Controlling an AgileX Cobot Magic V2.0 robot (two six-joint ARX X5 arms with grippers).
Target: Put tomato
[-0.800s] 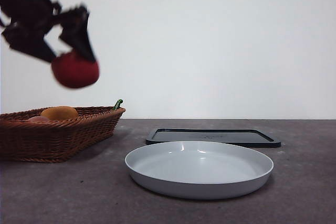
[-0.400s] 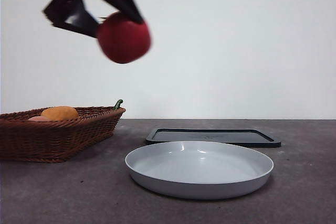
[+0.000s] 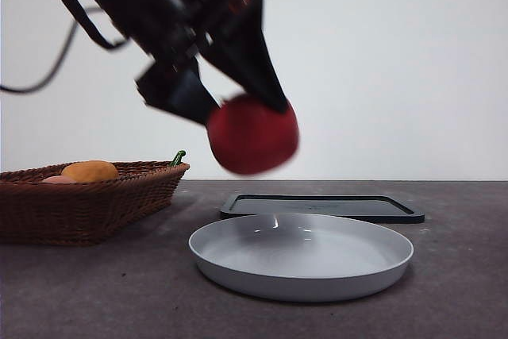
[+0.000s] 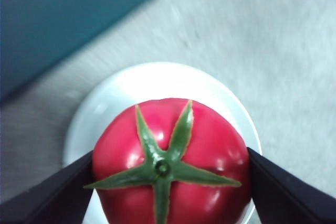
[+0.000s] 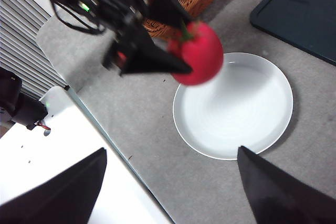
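My left gripper (image 3: pixel 252 117) is shut on the glossy red tomato (image 3: pixel 252 134) and holds it in the air above the left part of the white plate (image 3: pixel 317 275). In the left wrist view the tomato (image 4: pixel 170 163) with its green leaf-crown sits between the two black jaws, with the plate (image 4: pixel 105 108) directly below. The right wrist view shows the left gripper with the tomato (image 5: pixel 198 53) over the plate (image 5: pixel 247 114) from high up. My right gripper (image 5: pixel 170 182) is open and empty, high above the table.
A brown wicker basket (image 3: pixel 87 204) stands at the left with an orange fruit (image 3: pixel 90 171), a pale pink fruit (image 3: pixel 57 180) and a green pepper tip (image 3: pixel 178 157). A dark flat tray (image 3: pixel 321 206) lies behind the plate.
My left gripper has carried the tomato from above the basket to the right and down, to above the plate.
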